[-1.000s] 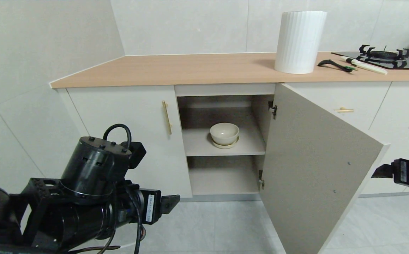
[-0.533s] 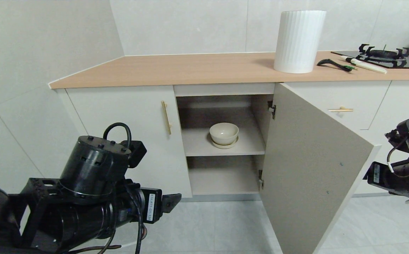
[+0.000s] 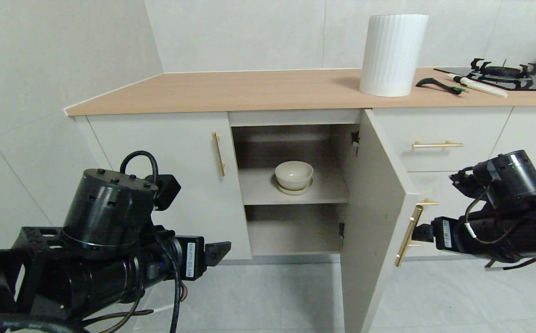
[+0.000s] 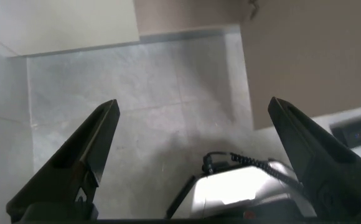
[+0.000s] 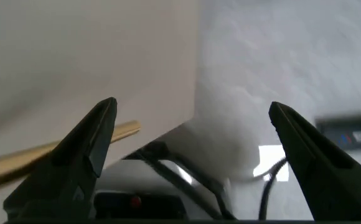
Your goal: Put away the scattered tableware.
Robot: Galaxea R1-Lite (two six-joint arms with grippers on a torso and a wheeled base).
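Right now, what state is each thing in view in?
Right cabinet door: partly open.
Left cabinet door: shut.
Drawer: shut.
Bowl: upright on saucer, upper shelf.
White ribbed container: upright on countertop.
Left gripper: open, empty.
Right gripper: open, empty, near door handle.

Left arm (image 3: 87,277): low on the robot's left side, forearm lying roughly level and pointing forward and inward.
Left wrist (image 3: 110,208): round black housing standing up on top, a cable (image 3: 138,159) looping above it.
Left end effector (image 3: 219,252): fingers (image 4: 87,155) spread wide, nothing between them.
Right arm (image 3: 503,233): at mid height on the robot's right side, forearm level and pointing inward.
Right wrist (image 3: 510,173): round black housing tilted up and outward.
Right end effector (image 3: 419,233): fingers (image 5: 84,149) spread wide, gripping nothing.
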